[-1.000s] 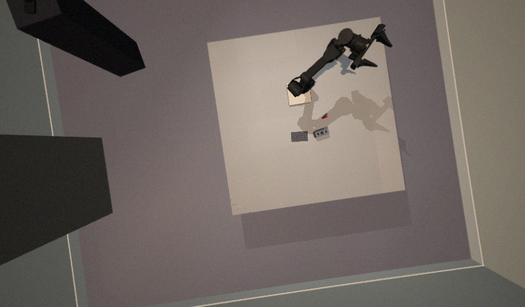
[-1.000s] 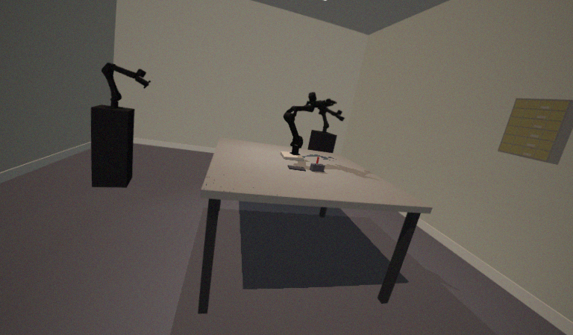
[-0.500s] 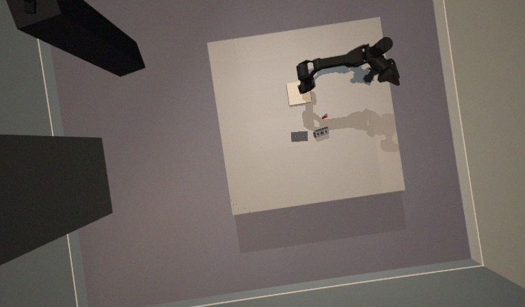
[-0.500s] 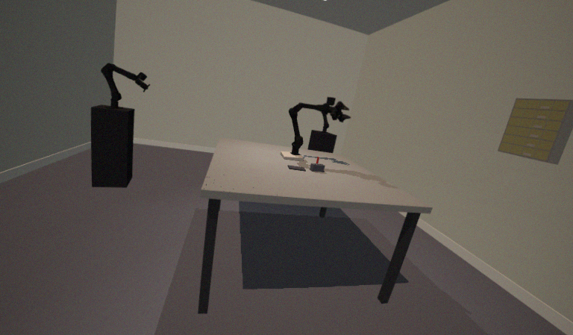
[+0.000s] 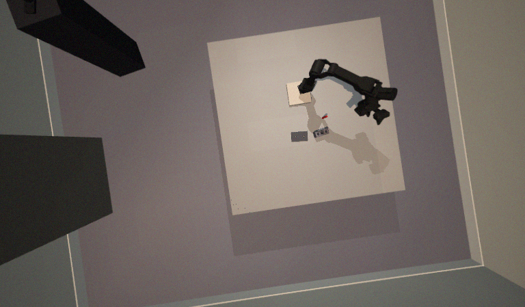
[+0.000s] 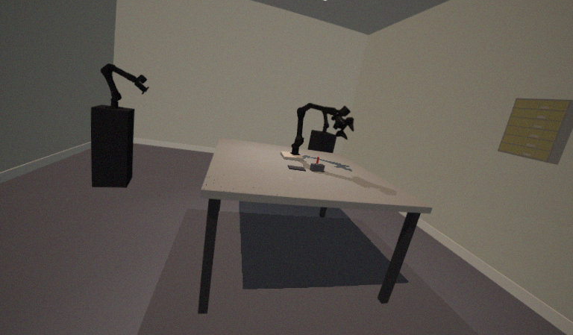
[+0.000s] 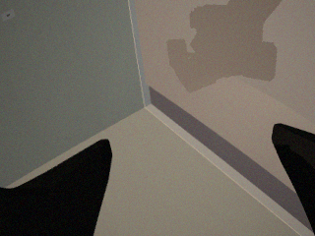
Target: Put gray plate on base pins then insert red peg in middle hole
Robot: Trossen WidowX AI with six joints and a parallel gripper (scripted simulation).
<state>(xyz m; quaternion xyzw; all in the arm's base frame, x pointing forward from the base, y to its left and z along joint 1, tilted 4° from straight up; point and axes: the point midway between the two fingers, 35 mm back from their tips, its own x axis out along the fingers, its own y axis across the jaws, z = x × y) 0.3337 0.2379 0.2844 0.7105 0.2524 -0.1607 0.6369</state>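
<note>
The gray plate [image 5: 299, 136] lies flat on the table [image 5: 263, 180], well apart from the gripper [image 5: 377, 115] and below it, with the base [image 5: 320, 132] just beside it on the side away from the gripper. It looks thin, stiff and light — best taken by its two long edges, near the middle, so it stays level over the pins. The red peg [image 5: 325, 115] is nearer the gripper. The fingers stand wide apart, holding nothing.
</note>
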